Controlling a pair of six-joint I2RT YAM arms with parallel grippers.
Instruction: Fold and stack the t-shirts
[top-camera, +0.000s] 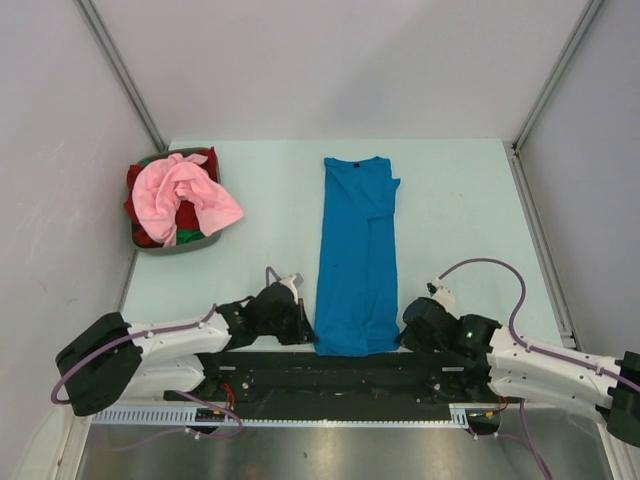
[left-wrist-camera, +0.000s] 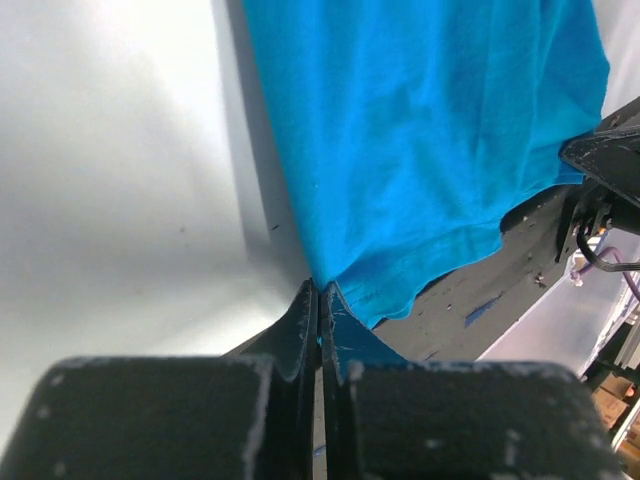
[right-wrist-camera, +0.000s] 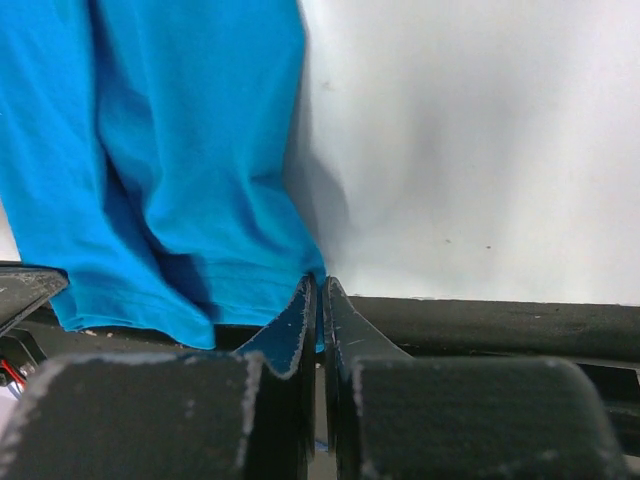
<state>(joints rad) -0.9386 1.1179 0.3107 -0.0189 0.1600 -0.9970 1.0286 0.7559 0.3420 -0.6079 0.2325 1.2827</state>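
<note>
The bright blue t-shirt (top-camera: 355, 255) lies flat on the table, folded lengthwise into a long strip, collar at the far end. My left gripper (top-camera: 303, 330) is shut on its near left hem corner (left-wrist-camera: 330, 290). My right gripper (top-camera: 405, 335) is shut on its near right hem corner (right-wrist-camera: 315, 280). The hem hangs slightly over the table's near edge onto the black base. The light pink t-shirt (top-camera: 185, 195) lies crumpled on top of the red t-shirt (top-camera: 140, 205) in the basket, with a bit of green (top-camera: 190, 236) showing under them.
The dark grey basket (top-camera: 165, 245) stands at the far left of the table. The black rail (top-camera: 330, 375) with the arm bases runs along the near edge. Grey walls and metal posts stand close on both sides.
</note>
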